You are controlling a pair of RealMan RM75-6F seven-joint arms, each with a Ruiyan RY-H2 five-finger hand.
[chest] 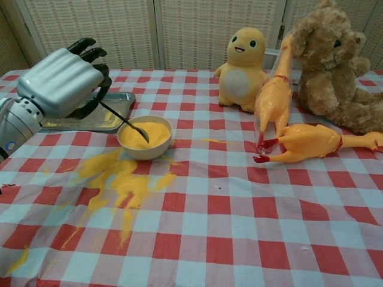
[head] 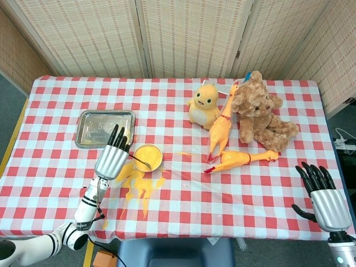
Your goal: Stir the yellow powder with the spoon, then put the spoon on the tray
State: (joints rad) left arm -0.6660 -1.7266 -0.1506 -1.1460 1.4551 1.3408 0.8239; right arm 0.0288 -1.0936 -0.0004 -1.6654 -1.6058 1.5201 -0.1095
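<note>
A white bowl (head: pixel 147 157) (chest: pixel 145 137) of yellow powder sits left of the table's middle. My left hand (head: pixel 113 157) (chest: pixel 62 82) holds a metal spoon (chest: pixel 123 122) (head: pixel 141 162) by the handle, just left of the bowl. The spoon slants down with its tip in the powder near the bowl's front. The steel tray (head: pixel 105 128) (chest: pixel 109 113) lies behind the hand, with yellow dust on it. My right hand (head: pixel 322 197) hangs open off the table's near right corner, holding nothing.
Spilled yellow powder (head: pixel 139 185) (chest: pixel 117 182) streaks the checked cloth in front of the bowl. A yellow plush (head: pixel 203 104), a teddy bear (head: pixel 261 111) and two rubber chickens (head: pixel 240 159) occupy the middle right.
</note>
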